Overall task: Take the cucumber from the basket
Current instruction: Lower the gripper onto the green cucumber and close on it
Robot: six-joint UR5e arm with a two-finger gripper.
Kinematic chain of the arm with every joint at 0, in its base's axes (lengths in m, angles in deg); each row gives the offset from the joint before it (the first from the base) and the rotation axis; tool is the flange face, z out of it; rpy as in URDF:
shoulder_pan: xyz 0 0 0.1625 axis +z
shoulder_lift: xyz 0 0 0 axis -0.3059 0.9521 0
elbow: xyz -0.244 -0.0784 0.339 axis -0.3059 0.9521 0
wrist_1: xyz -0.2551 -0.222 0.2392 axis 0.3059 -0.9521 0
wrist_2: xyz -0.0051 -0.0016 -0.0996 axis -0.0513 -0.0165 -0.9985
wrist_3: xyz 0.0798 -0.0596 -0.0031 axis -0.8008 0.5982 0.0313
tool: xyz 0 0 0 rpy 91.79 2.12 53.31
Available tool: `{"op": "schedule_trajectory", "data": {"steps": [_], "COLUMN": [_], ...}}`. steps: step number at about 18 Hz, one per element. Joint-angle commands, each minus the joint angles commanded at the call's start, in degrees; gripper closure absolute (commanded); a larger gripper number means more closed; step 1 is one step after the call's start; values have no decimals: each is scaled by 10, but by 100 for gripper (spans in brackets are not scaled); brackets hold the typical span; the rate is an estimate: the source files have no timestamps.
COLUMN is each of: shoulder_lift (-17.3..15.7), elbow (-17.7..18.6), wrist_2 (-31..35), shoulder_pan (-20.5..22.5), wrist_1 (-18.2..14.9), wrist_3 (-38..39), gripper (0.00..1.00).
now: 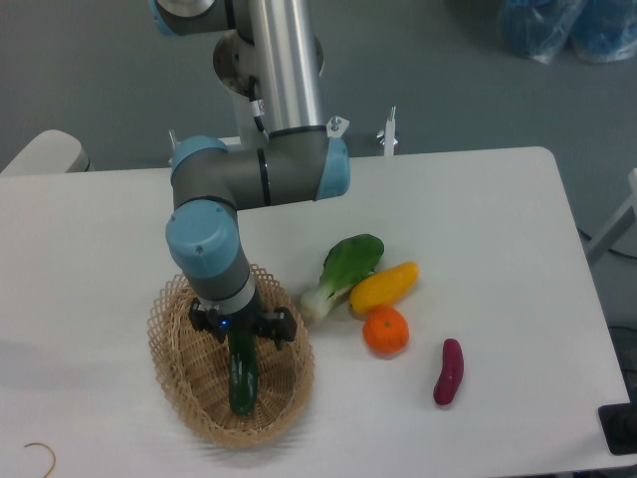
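Single arm reaching straight down into the oval tan woven wicker basket (174,344) at the front-left of the white counter (498,249). The dark green glossy elongated cucumber (242,383) sits inside the basket, long axis running roughly front to back, its near end pointing at the camera-side rim. The black two-finger gripper (241,334) is right over the cucumber's far end; the fingers show on both sides of it, so they are open and straddling it, not closed on it. The cucumber looks slightly tilted, but not certain.

Step in hand, as I judge it: secure the grasp and lift out. To do it well:
- the grip looks to sit near one end, not mid-length, so the free end will likely droop; squeeze firmly, since glossy skin may slip
- lift straight up until the low end is above the looped rim before any sideways move, or it may snag the wicker and drag the basket
- go slow at first and check that the basket stays put.

Off to the right, starting right beside the basket's rim: leafy green-and-white bok choy (343,271), a yellow oblong vegetable (384,287) touching it, a round orange fruit (385,331) just beside those, and a small purple eggplant-like vegetable (449,371) further right. None are in the lift path.
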Motion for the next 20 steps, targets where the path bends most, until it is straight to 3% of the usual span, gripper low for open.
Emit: {"op": "schedule_trajectory", "data": {"steps": [15, 16, 19, 20], "shoulder_lift": [33, 33, 32, 32], "elbow": [-8, -9, -11, -11], "wrist_2": [12, 12, 12, 12], "shoulder_pan": [-12, -12, -13, -13], "wrist_1": [6, 6, 6, 6], "wrist_3": [-5, -5, -6, -6], "gripper": [0, 6, 47, 56]}}
